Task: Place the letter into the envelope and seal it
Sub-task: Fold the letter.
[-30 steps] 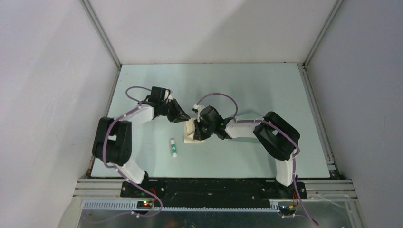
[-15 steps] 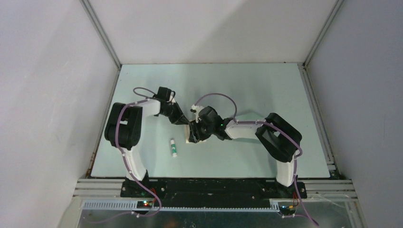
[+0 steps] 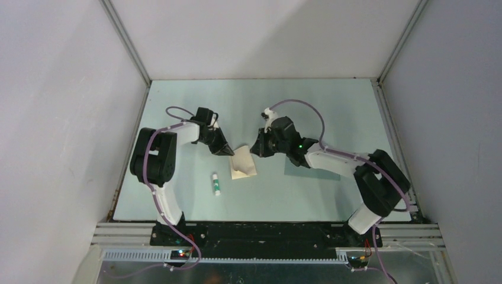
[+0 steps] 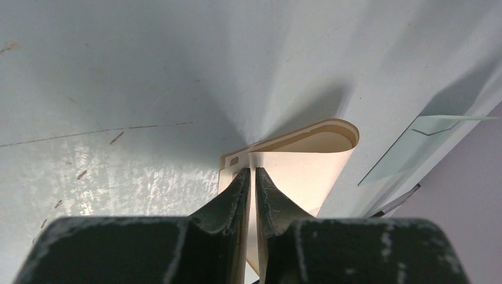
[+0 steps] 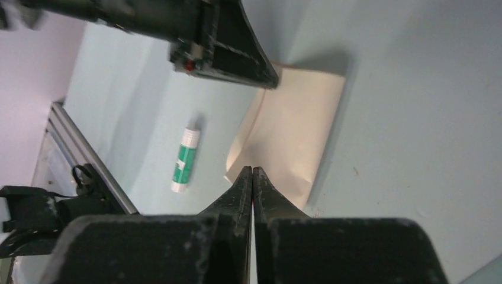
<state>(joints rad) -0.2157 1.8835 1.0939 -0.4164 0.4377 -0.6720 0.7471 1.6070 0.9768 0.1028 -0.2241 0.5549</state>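
The letter (image 3: 244,164) lies folded over on the table, tan, with its looped fold at the far end in the left wrist view (image 4: 331,133). My left gripper (image 3: 229,152) has its tips (image 4: 253,170) down on the letter's far left corner, jaws closed to a thin slit. My right gripper (image 3: 256,149) hangs just right of the letter and off it, shut on nothing (image 5: 253,168). The letter (image 5: 296,130) lies beyond its tips, with the left gripper (image 5: 272,81) at its far corner. The teal-grey envelope (image 3: 294,168) lies flat under my right forearm, and its flap line shows (image 4: 408,148).
A white glue stick with a green label (image 3: 216,184) lies left of the letter, toward the near edge (image 5: 185,160). White walls with metal rails (image 3: 127,53) enclose the pale green table (image 3: 331,106).
My right gripper has let go of the letter and pulled back up and to the right, uncovering the letter and the envelope. The left gripper has stayed on the letter's corner.
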